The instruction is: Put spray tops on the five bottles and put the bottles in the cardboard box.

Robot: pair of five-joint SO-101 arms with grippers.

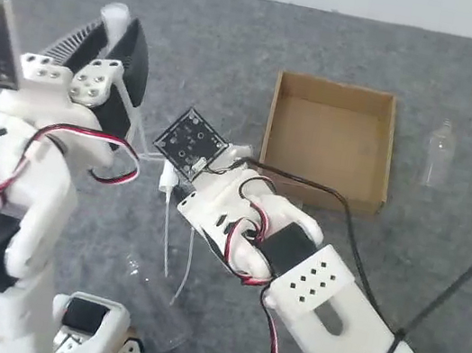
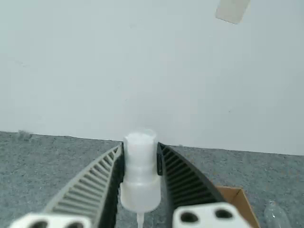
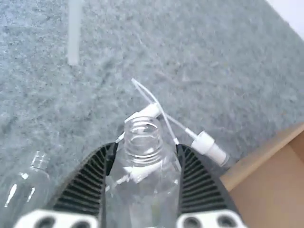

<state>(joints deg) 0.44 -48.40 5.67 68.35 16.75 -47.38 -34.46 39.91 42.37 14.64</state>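
Currently: my left pincer (image 2: 140, 148) is pinching a spray top (image 2: 140, 173), held up at the upper left of the high view. My right pincer (image 3: 145, 149) is clamped around an open-necked bottle (image 3: 142, 135), centre of the high view, just left of the cardboard box (image 1: 325, 147). No bottle lies in the box yet. Progress, as I judge it: none of five finished, no bottle wears a top. Second bare bottle (image 1: 439, 153) sits on the carpet right of the box; third bottle (image 1: 150, 303) lies at lower centre. Loose top (image 3: 206, 142) and second loose top (image 3: 142, 113) lie on the carpet near the held bottle. Step in hand: mate top to held bottle, then box it
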